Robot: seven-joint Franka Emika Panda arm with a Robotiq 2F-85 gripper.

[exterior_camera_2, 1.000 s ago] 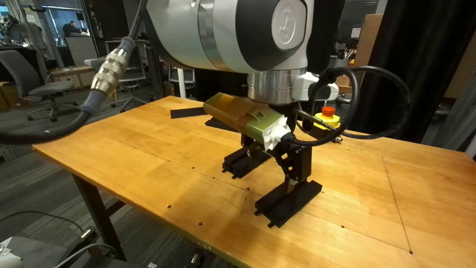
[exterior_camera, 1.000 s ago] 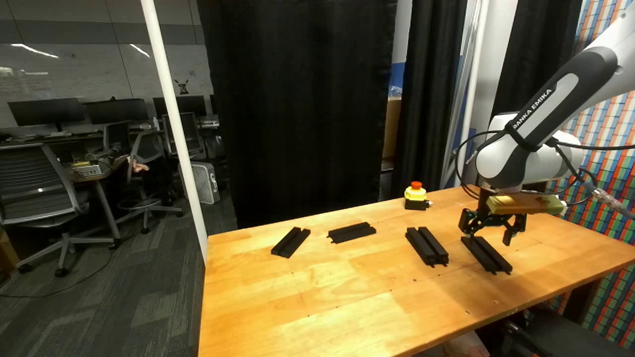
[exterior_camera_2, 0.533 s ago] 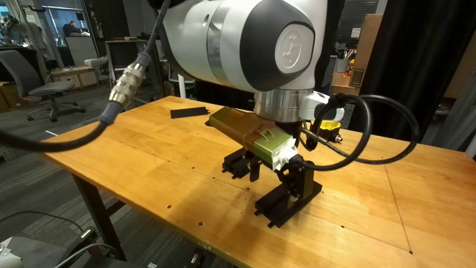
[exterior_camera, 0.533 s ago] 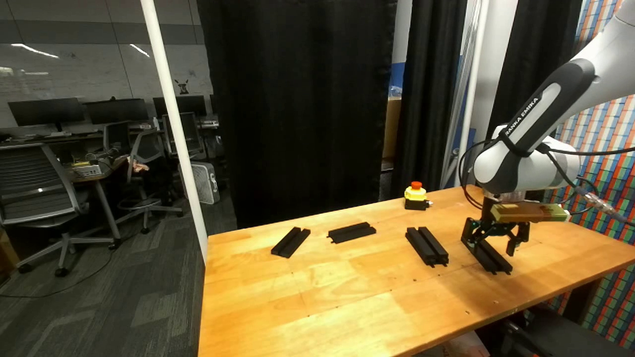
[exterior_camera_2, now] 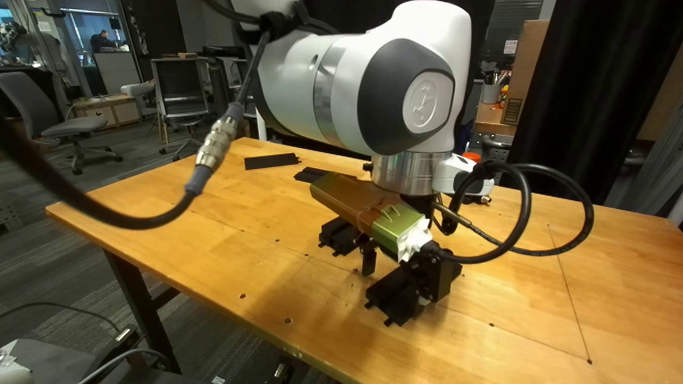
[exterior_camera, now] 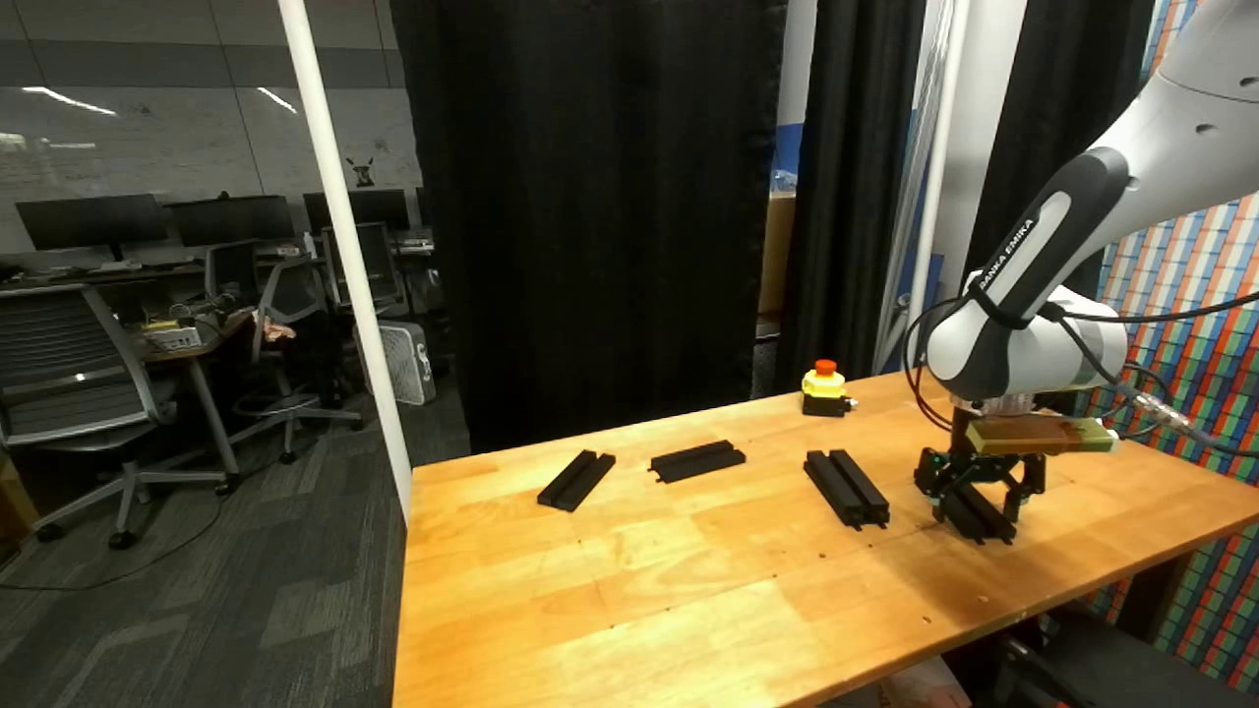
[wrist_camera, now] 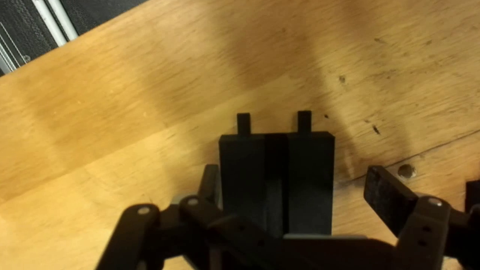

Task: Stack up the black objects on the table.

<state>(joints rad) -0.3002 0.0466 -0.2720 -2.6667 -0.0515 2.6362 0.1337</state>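
Several flat black objects lie on the wooden table (exterior_camera: 610, 590). The rightmost black object (exterior_camera: 991, 528) sits under my gripper (exterior_camera: 976, 511), which is open and lowered around it. In the wrist view my gripper's jaws (wrist_camera: 292, 182) straddle this grooved object (wrist_camera: 311, 168). The left finger is close against its side; the right finger stands apart from it. Beside it lies a thicker black object (exterior_camera: 846, 489), like two stacked; it also shows in an exterior view (exterior_camera_2: 337, 236). Further off are a middle black object (exterior_camera: 696, 460) and a far left one (exterior_camera: 576, 481).
A yellow button box with a red top (exterior_camera: 824, 388) stands near the table's back edge. A black curtain (exterior_camera: 610, 216) hangs behind the table. A thick cable (exterior_camera_2: 525, 213) loops out beside the wrist. The table's front edge (wrist_camera: 108, 22) shows in the wrist view.
My gripper has moved down and a little toward the table's front edge, so its fingers now stand around the rightmost black object. The jaws stay open. The black objects have not moved.
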